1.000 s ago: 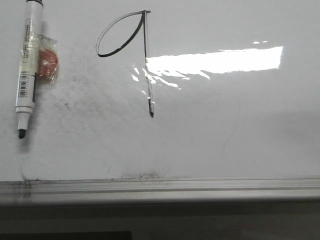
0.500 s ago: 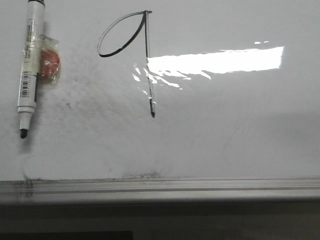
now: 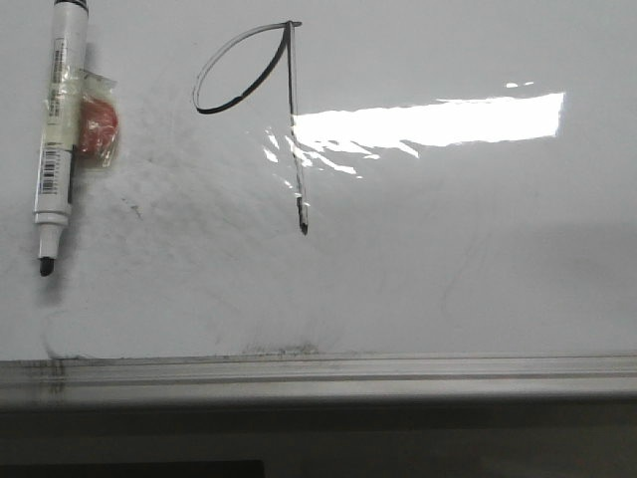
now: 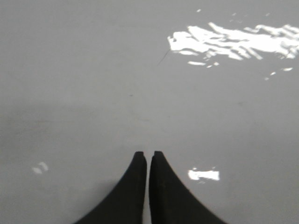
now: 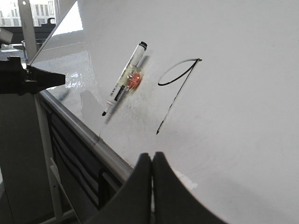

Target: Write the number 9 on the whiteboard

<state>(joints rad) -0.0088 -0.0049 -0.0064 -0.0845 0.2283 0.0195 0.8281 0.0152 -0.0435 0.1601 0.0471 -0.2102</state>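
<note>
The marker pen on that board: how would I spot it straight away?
Start at the whiteboard and its drawn number 9. Left of the 9, the marker is stuck tip-down on the board. It alone has a barcode label and a red-orange blob taped alongside.

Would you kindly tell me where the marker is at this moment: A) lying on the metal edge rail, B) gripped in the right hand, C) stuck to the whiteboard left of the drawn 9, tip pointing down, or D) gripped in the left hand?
C: the marker sits on the whiteboard left of the number 9, tip down, while both the left hand and right hand are shut and empty.
</note>
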